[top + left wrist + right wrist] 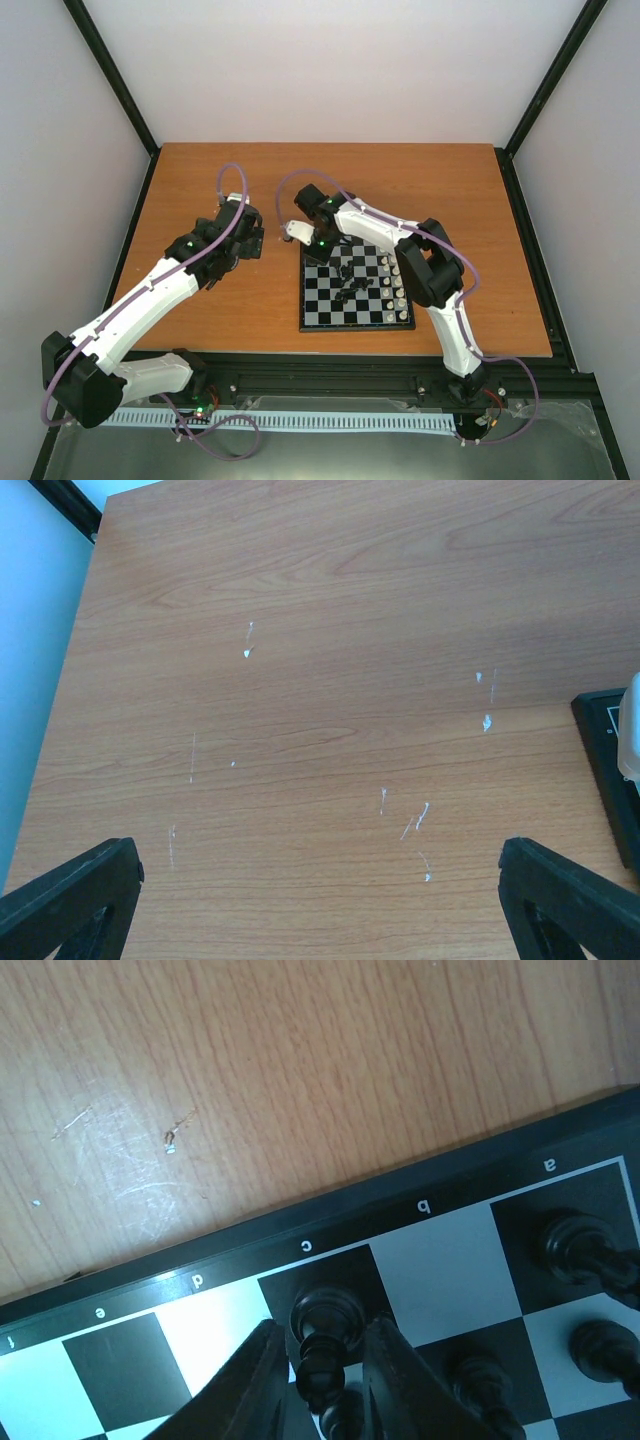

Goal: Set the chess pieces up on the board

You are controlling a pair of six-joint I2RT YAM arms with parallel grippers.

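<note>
We are working at the wooden surface (200, 180), with the board (330, 310) lying right of centre.
The left tool (320, 900) is hovering spread wide over bare wood left of the board. The right tool (322, 1335) is straddling a black piece (325, 1310) on the edge square marked c; we cannot tell whether it is pinching.

board (322, 305): black and light grey checks, black border, pale letters. black pieces (350, 272) and cream pieces (398, 283) noted. table (200, 180): orange-brown wood grain, pale scratches.
</note>
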